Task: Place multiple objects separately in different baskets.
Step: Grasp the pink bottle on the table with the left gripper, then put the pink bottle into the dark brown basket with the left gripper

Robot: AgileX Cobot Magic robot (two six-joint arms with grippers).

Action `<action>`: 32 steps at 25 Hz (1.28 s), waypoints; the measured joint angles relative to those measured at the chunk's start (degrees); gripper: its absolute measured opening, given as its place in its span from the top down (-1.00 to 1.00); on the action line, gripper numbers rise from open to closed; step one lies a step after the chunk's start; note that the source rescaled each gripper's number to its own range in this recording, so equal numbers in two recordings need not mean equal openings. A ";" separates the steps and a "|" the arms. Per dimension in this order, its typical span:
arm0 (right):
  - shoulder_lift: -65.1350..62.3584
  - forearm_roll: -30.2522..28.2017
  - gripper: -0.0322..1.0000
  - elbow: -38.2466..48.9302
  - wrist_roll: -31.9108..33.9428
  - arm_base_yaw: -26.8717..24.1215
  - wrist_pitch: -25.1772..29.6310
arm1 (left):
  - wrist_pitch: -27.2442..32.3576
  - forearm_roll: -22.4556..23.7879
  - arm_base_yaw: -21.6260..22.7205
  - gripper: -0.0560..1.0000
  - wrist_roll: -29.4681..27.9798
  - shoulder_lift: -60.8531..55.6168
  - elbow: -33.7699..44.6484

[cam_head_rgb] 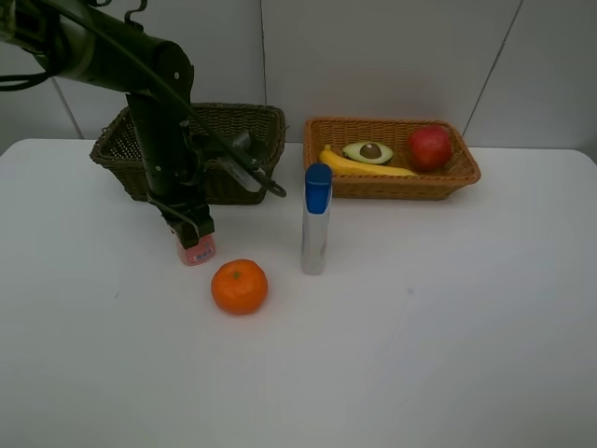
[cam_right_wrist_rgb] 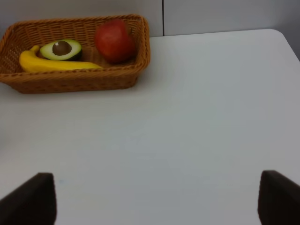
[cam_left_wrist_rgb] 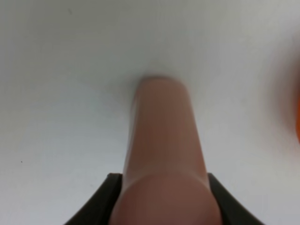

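My left gripper (cam_head_rgb: 193, 233) points down on a pinkish-brown bottle (cam_head_rgb: 198, 250) that stands on the white table in front of the dark olive-brown basket (cam_head_rgb: 252, 121). In the left wrist view the fingers (cam_left_wrist_rgb: 105, 199) hug both sides of the bottle (cam_left_wrist_rgb: 161, 136). An orange (cam_head_rgb: 239, 286) lies just right of and in front of it. A silver blue-capped tube (cam_head_rgb: 315, 219) stands upright at the middle. The light orange-tan basket (cam_head_rgb: 396, 187) holds a banana (cam_head_rgb: 368, 167), an avocado half (cam_head_rgb: 367, 151) and a red apple (cam_head_rgb: 429, 147). My right gripper (cam_right_wrist_rgb: 154, 197) is open and empty over bare table. The pump bottle is not seen.
My left arm (cam_head_rgb: 154, 103) hides much of the dark basket's inside. The table's far edge meets a white panelled wall (cam_head_rgb: 373, 56). The right wrist view shows the tan basket (cam_right_wrist_rgb: 79, 79) ahead and the table's right edge (cam_right_wrist_rgb: 288, 44).
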 joint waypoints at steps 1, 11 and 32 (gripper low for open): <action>0.00 0.00 -0.70 0.00 0.00 0.00 0.00 | 0.00 0.00 0.00 0.06 0.00 0.00 0.00; 0.00 0.00 -0.70 0.00 0.00 0.00 0.00 | 0.38 0.00 0.00 0.06 -0.05 0.00 0.00; 0.00 0.00 -0.70 0.00 0.00 0.00 0.00 | 11.70 4.26 1.47 0.06 -6.17 -5.30 -6.91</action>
